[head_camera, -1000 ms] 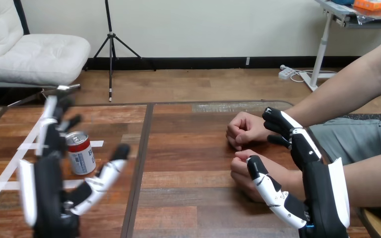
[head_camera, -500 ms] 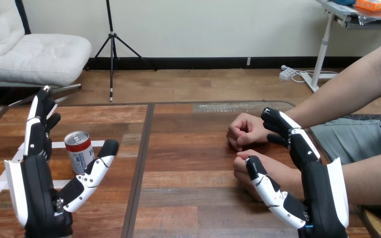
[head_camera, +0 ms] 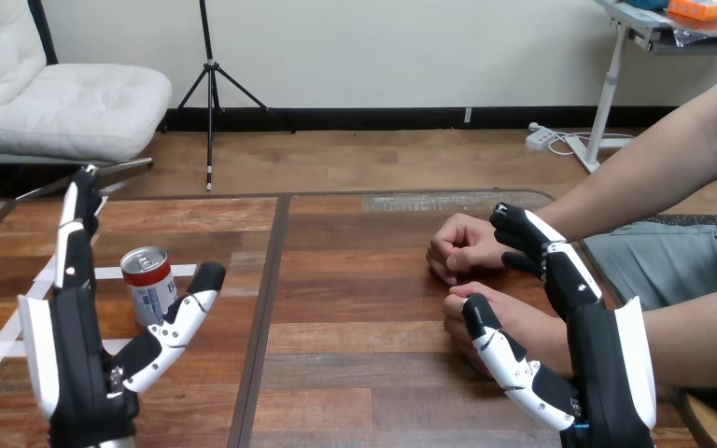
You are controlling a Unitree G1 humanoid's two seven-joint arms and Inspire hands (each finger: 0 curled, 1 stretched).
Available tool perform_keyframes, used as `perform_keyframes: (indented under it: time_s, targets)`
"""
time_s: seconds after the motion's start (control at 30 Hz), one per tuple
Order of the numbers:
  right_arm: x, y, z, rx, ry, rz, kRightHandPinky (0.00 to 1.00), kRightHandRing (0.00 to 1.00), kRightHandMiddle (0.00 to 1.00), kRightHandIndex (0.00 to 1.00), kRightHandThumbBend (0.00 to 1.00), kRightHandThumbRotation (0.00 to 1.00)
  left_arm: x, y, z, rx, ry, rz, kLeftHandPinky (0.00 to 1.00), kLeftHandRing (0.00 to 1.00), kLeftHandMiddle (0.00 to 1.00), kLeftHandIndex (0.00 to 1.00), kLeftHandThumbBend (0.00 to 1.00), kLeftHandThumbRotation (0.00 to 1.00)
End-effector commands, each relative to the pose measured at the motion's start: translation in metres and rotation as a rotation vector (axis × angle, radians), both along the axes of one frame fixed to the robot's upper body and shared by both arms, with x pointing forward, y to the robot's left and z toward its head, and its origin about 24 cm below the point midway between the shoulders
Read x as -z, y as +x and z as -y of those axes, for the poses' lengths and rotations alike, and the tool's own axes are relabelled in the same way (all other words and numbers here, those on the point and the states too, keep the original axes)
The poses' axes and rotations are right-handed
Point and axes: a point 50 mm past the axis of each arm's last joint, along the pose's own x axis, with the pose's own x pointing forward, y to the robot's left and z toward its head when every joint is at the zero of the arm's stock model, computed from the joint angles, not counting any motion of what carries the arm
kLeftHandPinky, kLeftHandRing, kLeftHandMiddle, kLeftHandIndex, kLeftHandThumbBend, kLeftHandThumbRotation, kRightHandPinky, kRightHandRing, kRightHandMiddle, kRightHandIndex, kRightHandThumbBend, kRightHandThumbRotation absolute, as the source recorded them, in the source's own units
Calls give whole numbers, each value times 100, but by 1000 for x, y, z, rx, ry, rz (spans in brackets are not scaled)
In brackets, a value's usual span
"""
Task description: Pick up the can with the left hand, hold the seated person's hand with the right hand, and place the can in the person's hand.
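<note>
A red and white can (head_camera: 150, 285) stands upright on the wooden table (head_camera: 355, 280) at the left. My left hand (head_camera: 77, 364) is open around it: straight fingers (head_camera: 76, 233) rise just left of the can, and the thumb (head_camera: 182, 317) reaches under its right side. I cannot tell whether they touch it. At the right the person rests two fists on the table, a far one (head_camera: 457, 245) and a near one (head_camera: 462, 310). My right hand (head_camera: 597, 364) is open over the near wrist, thumb (head_camera: 499, 345) on the fist's near side, fingers (head_camera: 534, 238) stretched beyond the wrist.
White tape strips (head_camera: 0, 347) mark the table's left part around the can. A dark seam (head_camera: 266, 280) runs front to back between the two table boards. The person's forearms come in from the right edge.
My left hand has shifted left and a little lower, its fingers straightening beside the can. The can stays put. The person's near fist has edged slightly right; my right hand has barely moved.
</note>
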Motion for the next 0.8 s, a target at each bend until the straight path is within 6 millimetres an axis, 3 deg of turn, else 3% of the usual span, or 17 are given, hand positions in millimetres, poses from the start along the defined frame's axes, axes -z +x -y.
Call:
perform_keyframes:
  time_s: [0.0,0.33,0.77]
  targets:
    - [-13,10,-4,-11,17,69,76,82,84,84,48,43,-16,18,-4,27,54,51,96,95,96,93,73,35]
    - [-14,10,-4,-14,16,71,77,83,84,84,48,43,-15,27,-11,28,104,-23,100,99,98,96,76,39]
    - [-13,10,-4,-16,22,66,76,82,84,84,49,43,-13,42,-24,29,117,-146,100,100,100,98,81,36]
